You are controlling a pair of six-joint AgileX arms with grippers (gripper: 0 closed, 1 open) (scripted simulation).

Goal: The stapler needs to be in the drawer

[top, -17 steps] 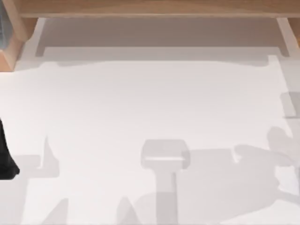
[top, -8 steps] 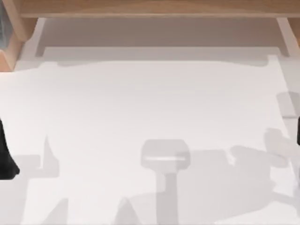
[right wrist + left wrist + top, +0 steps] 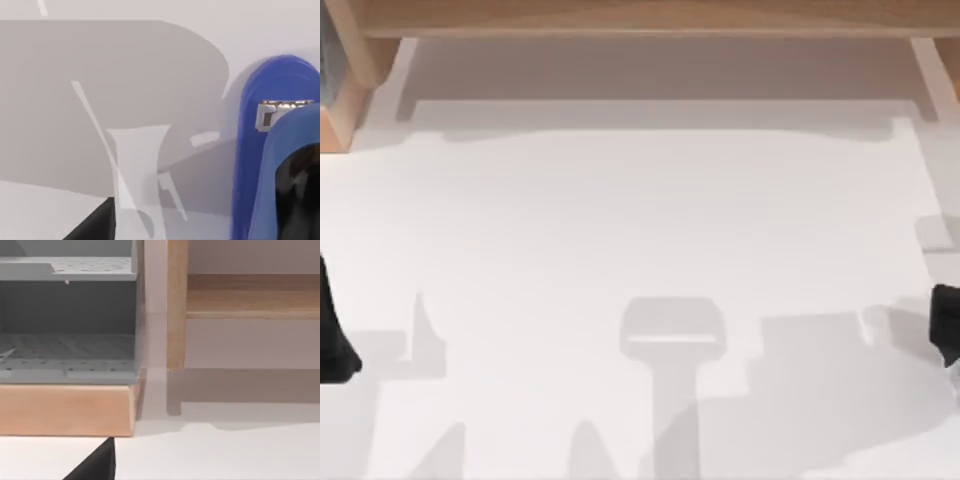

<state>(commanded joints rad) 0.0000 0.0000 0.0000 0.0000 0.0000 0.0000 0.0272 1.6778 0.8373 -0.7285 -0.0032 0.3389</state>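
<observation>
Over the last second the right arm (image 3: 947,322) enters at the right edge of the top view, and its shadows slide across the white table (image 3: 640,230); judged from this, the approach to the stapler is under way and no grasp is made yet. The stapler (image 3: 260,145), seen by the right wrist camera, is glossy blue with a metal front plate, lying on the table close under that wrist. Whether either gripper is spread or closed cannot be told. The left arm (image 3: 332,335) sits parked at the left edge, facing a grey drawer (image 3: 67,347) in a wooden frame
</observation>
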